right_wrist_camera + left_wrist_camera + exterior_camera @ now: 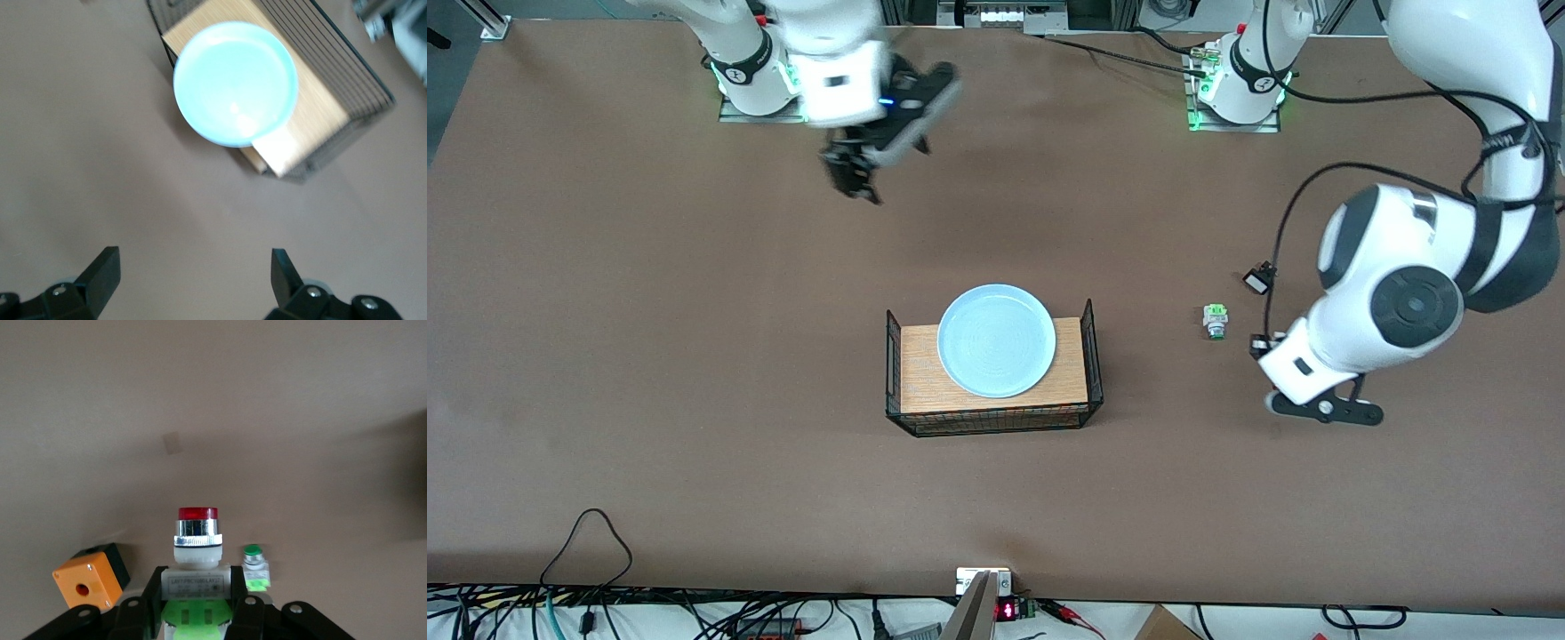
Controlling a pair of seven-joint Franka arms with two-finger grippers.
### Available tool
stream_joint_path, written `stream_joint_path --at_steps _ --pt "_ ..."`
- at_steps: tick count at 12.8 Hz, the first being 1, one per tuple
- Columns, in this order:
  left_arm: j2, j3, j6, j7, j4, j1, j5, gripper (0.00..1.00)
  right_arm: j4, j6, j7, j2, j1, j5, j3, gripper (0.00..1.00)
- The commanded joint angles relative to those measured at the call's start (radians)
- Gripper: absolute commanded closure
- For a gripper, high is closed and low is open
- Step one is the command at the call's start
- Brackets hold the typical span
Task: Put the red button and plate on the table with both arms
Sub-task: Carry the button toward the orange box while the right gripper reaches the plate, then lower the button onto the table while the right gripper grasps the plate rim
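The red button (197, 540) has a red tip, a silver-white body and a green rear block. My left gripper (197, 577) is shut on its body, well above the table (649, 356) toward the left arm's end. In the front view the left arm's hand (1307, 369) hides both of them. The pale blue plate (996, 340) (235, 83) lies on a light-wood board at the middle of the table. My right gripper (854, 178) (193, 257) hangs open with nothing in it, over bare table between the right arm's base and the plate.
The light-wood board (925, 378) (320, 100) has black wire sides. A green-tipped switch (1215, 320) (254, 567) lies on the table beside the left hand. An orange box (85, 585) sits close to the held button. Cables run along the table's front edge.
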State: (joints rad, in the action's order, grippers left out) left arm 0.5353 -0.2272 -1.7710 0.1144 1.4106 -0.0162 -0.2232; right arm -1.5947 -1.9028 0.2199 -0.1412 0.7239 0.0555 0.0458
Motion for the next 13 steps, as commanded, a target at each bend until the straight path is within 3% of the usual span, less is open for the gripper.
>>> stream_joint_path --at_steps 1,6,9,11,12,13 --pt "-0.023 -0.023 -0.114 -0.097 0.137 -0.097 0.018 0.73 0.025 -0.118 0.004 -0.116 0.109 0.105 -0.018 0.00" --pt "-0.020 -0.023 -0.353 -0.188 0.364 -0.202 0.018 0.73 0.022 -0.327 0.003 -0.300 0.108 0.216 -0.018 0.00" --pt "-0.009 -0.021 -0.589 -0.202 0.514 -0.241 0.013 0.73 0.022 -0.490 0.007 -0.400 0.088 0.221 -0.035 0.00" --pt "0.003 -0.021 -0.637 -0.211 0.534 -0.245 0.013 0.70 0.022 -0.554 0.010 -0.437 0.085 0.221 -0.044 0.00" --pt "0.003 -0.021 -0.637 -0.211 0.534 -0.245 0.013 0.61 0.022 -0.565 0.010 -0.449 0.085 0.222 -0.055 0.03" --pt "0.008 -0.021 -0.637 -0.213 0.534 -0.245 0.013 0.30 0.022 -0.576 0.013 -0.457 0.085 0.248 -0.057 0.26"
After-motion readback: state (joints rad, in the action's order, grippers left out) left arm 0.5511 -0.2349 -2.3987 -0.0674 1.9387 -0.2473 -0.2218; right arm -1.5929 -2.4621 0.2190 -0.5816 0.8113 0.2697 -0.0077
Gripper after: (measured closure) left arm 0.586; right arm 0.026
